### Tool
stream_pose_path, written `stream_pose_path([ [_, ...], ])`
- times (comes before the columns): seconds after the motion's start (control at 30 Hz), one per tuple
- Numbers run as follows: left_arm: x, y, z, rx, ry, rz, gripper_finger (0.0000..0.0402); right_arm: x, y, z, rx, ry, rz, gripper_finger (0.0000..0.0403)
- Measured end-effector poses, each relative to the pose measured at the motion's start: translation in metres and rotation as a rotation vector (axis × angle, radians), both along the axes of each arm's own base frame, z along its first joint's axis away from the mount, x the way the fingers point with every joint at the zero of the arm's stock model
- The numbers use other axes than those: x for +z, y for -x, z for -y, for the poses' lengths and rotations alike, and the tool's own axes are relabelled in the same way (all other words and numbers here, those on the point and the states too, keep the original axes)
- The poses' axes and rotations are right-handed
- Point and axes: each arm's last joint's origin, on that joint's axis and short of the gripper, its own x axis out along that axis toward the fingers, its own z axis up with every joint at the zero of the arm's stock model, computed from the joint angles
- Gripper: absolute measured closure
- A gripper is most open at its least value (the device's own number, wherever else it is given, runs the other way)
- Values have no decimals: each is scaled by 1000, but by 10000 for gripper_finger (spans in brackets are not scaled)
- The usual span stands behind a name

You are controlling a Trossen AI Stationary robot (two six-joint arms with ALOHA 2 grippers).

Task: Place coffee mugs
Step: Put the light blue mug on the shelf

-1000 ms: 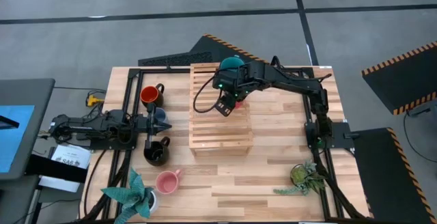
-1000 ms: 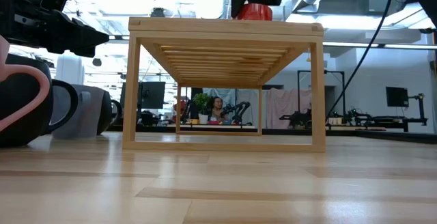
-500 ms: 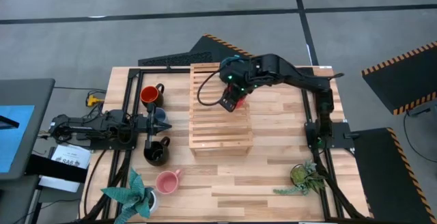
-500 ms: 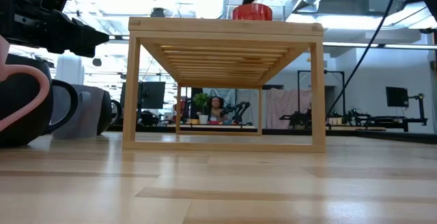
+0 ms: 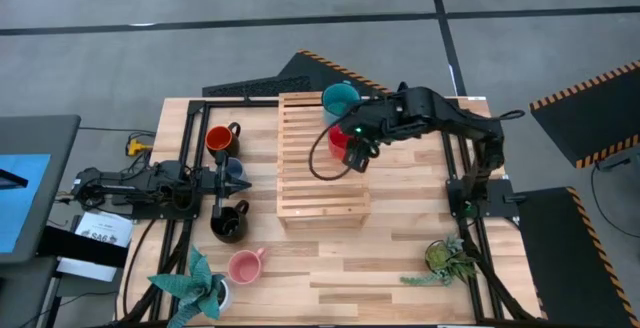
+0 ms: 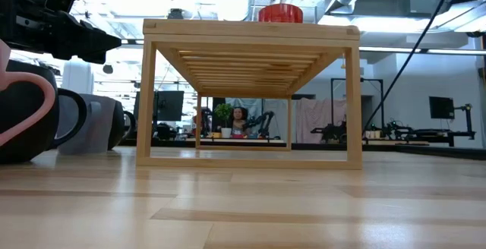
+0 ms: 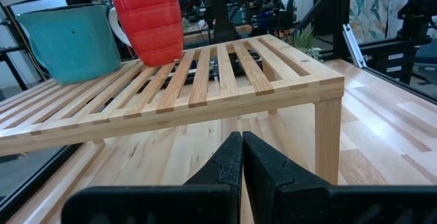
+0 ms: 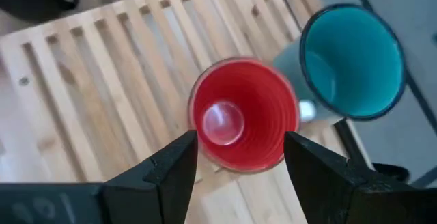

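The slatted wooden rack stands in the middle of the table and serves as the landmark here; the red mug sits upright on the rack's top near its far right edge, and the teal mug stands just beside it at the rack's far right corner, also upright; in the right wrist view the red mug and the teal mug appear almost touching, their rims close together. The right gripper hangs above the rack directly over the red mug, its jaws spread wide to either side of the rim and grasping nothing; the right wrist view shows both dark fingers clear of the mug's wall. The left gripper is held above the table to the left of the rack, its jaws pressed together and empty, pointing at the rack's near leg; around it, left of the rack, stand the black mug with orange inside, the grey-blue mug and the all-black mug; the pink mug sits on the table in front of the rack's left corner, beside a small potted plant; a second potted plant stands in front of the rack to the right.
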Motion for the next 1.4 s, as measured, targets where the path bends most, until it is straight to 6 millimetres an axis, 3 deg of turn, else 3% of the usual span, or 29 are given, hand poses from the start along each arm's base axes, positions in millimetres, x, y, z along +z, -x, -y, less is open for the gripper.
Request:
stream_pose_path([
  [0.17, 0, 0, 0, 0, 0, 1, 401, 6, 27, 5, -28, -4, 5, 158],
  [0.37, 0, 0, 0, 0, 0, 0, 401, -5, 70, 12, -93, -18, 73, 158],
  [0.57, 0, 0, 0, 0, 0, 1, 401, -47, 115, 6, -34, -67, 255, 158],
  [0.73, 0, 0, 0, 0, 0, 1, 401, -87, 138, 4, 79, -50, 469, 158],
  [1.13, 0, 0, 0, 0, 0, 0, 401, -133, 153, 11, 244, 91, 847, 159],
  [1.4, 0, 0, 0, 0, 0, 1, 401, -149, 143, 10, 352, 188, 784, 159],
])
